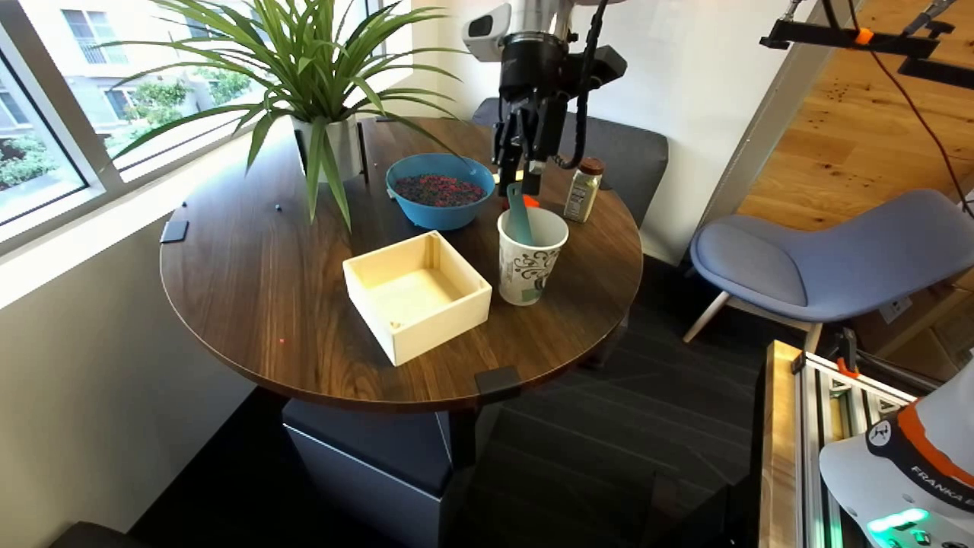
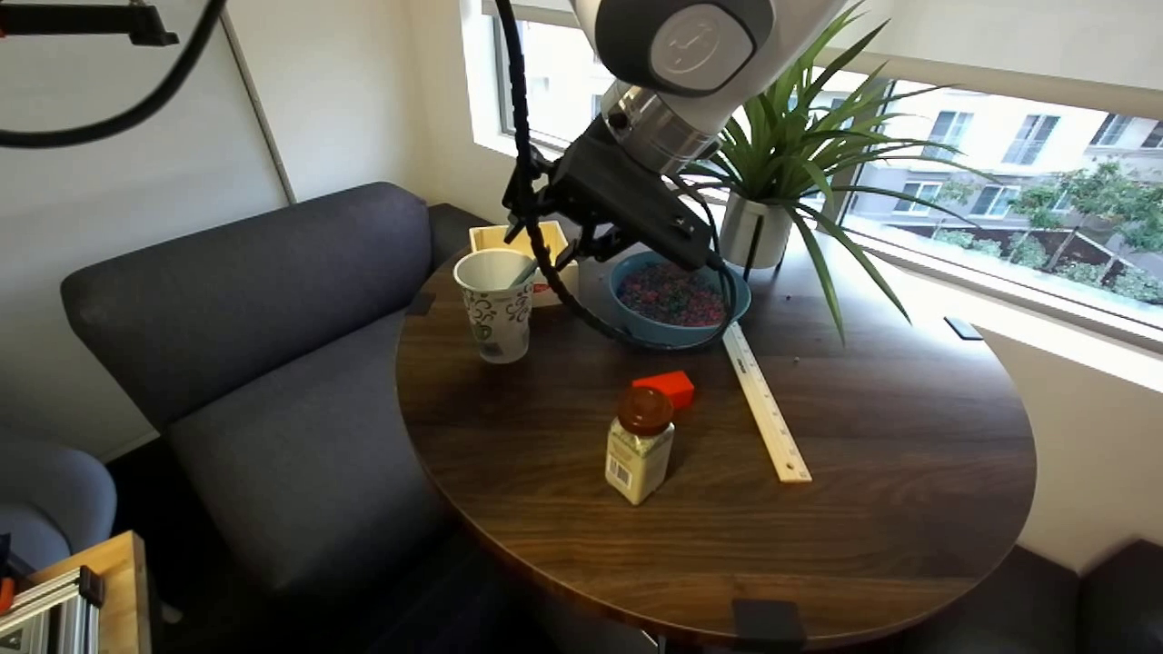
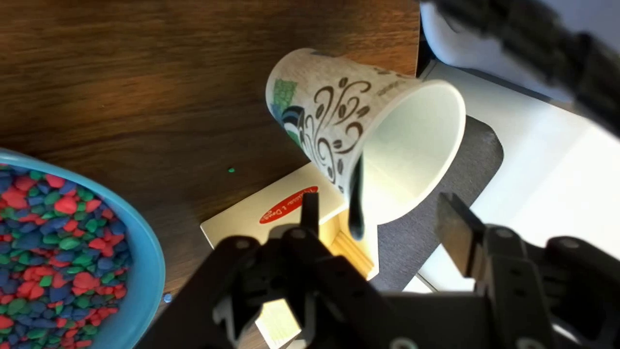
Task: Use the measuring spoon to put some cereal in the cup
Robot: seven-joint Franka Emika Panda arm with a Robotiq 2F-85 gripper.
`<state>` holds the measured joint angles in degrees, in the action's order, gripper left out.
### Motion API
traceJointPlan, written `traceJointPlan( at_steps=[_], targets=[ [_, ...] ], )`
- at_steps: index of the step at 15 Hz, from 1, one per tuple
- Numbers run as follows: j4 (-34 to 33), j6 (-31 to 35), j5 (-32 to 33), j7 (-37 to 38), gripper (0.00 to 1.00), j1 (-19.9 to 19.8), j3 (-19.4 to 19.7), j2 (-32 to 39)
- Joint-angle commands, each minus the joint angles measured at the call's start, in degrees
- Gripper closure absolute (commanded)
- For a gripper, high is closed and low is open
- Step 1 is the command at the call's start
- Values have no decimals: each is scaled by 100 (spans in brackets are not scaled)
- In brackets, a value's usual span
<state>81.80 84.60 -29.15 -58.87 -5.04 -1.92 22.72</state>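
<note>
The cup [image 1: 525, 272] stands upright on the table; it also shows in an exterior view [image 2: 495, 320] and the wrist view [image 3: 334, 114]. The teal measuring spoon [image 1: 519, 217] leans inside the cup with its handle above the rim; the handle also shows in the wrist view [image 3: 357, 203]. The spoon's bowl is hidden in the cup, as is the cup's bottom. The cereal [image 1: 437, 190] lies in the blue bowl, seen close in the wrist view [image 3: 53, 252]. My gripper [image 3: 378, 206] is open, its fingers apart on either side of the handle's end, touching nothing visible.
A cream square box [image 1: 418, 304] stands beside the cup. The blue bowl [image 2: 686, 338] is near the potted plant [image 1: 331, 144]. A seasoning bottle [image 2: 641, 450], a red block [image 2: 668, 387] and a wooden ruler [image 2: 768, 409] lie around. A cable [image 2: 581, 309] hangs from the arm.
</note>
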Motion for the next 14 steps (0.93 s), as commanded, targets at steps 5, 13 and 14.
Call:
traceJointPlan(
  at_steps=[5,13,14],
  targets=[
    [-15,-9,344,-45,70,-45,-81,-58],
    [79,146,461,-76,49,12,-129,-235],
    [101,187,501,-70,52,24,-129,-248]
  ],
)
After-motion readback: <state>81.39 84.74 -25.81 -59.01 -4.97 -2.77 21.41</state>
